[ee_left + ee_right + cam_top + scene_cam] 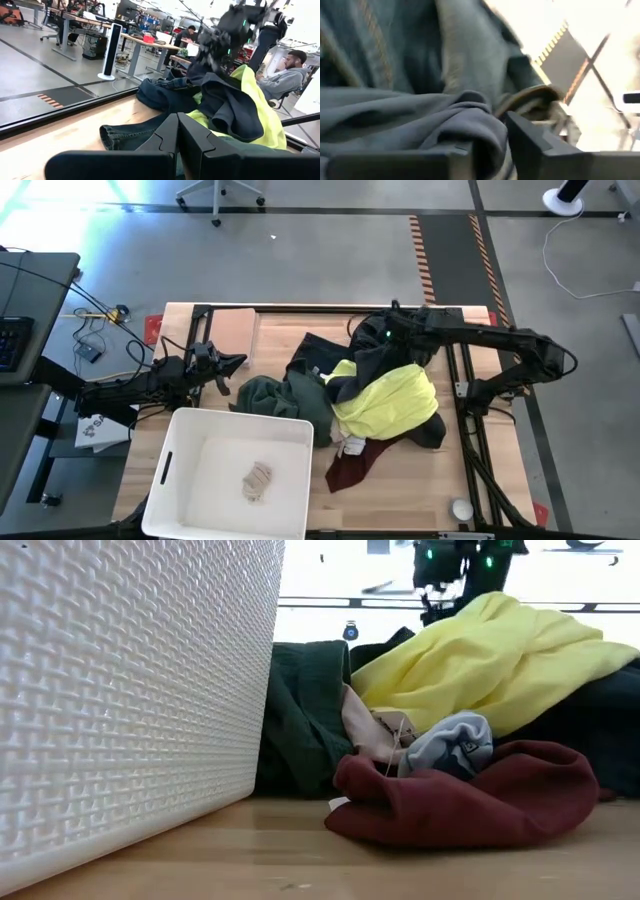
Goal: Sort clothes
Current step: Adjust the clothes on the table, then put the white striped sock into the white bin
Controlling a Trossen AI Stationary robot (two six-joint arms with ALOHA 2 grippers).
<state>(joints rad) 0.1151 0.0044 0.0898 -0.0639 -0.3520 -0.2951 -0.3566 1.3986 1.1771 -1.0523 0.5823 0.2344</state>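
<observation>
The clothes lie in a heap at the table's middle: dark green (272, 395), bright yellow (388, 402), maroon (350, 465), dark jeans (318, 352) and black (432, 432). In the low view a pale pink piece (362, 730) and a grey-blue sock (455, 743) rest on the maroon one (470, 795). My right gripper (386, 337) is above the heap's far side, shut on a dark blue-grey garment (227, 102). My left gripper (238, 363) is shut and empty, left of the heap; it also shows in its wrist view (177, 131). My right gripper pinches a bunched fold of the dark garment (470, 117) between its two fingers (535, 142), coming from above. Several layers are gathered in the hold. The garment hangs below the gripper, and its lower part drapes over the yellow garment (260, 115).
A white bin (180, 480) stands at the table's near left with a small pale bundle (258, 480) inside; its woven wall fills the low view's left (130, 690). A tan board (235, 330) lies at the far left. A small white round thing (460, 508) sits near right.
</observation>
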